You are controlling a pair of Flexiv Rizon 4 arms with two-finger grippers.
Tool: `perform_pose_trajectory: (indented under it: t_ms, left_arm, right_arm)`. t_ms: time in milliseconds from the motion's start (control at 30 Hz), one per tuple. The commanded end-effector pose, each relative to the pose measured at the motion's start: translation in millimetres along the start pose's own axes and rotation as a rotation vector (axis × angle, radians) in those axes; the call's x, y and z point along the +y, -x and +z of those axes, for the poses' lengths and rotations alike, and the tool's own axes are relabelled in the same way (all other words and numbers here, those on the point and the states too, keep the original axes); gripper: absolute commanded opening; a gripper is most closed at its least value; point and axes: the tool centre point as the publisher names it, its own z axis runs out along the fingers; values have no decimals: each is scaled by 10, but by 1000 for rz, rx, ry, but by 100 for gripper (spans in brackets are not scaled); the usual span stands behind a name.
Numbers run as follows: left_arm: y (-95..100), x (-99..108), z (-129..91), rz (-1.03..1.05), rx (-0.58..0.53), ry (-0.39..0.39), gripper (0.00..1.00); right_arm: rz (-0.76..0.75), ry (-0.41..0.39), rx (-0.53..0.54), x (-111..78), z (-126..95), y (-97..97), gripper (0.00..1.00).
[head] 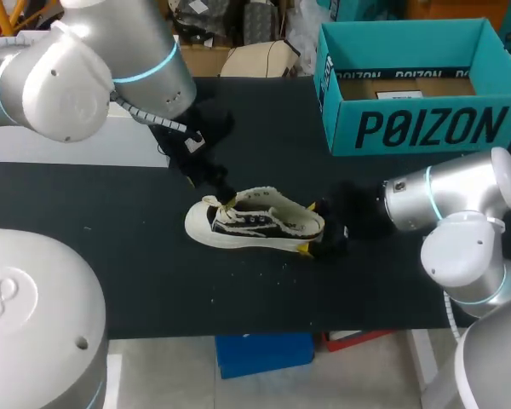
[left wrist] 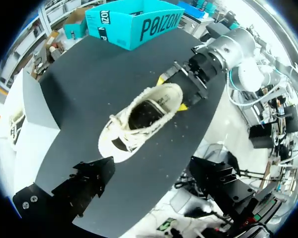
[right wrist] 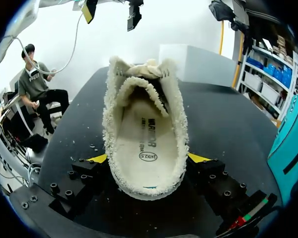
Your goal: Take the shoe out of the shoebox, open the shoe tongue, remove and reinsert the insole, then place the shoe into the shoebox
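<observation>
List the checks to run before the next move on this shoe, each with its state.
1. Shoe out of the shoebox, on the table: ok.
2. Right gripper fingers press the shoe from both sides: ok.
3. Left gripper open, above the shoe's front: ok.
4. Insole lying inside the shoe: ok.
5. Tongue pulled open: cannot tell.
6. Shoebox open on top: ok.

– Where's the shoe (head: 255,226)?
– You'll see it outside the open teal shoebox (head: 409,128), nearer and off to its left: cream with black sides, upright on its sole, insole (right wrist: 146,144) flat inside.
</observation>
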Motion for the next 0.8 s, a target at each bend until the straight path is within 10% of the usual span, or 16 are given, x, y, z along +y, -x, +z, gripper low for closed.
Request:
perform_pose_trajectory:
  t_ms: [33,800]
  left_arm:
    - [-46,-84,12,-615,-173,420,100]
    - [-231,-372,96,-726,-360,214,100]
  right_arm:
    - [1,0,-1,-3,23,4,0]
    - [1,0,-1,-3,23,4,0]
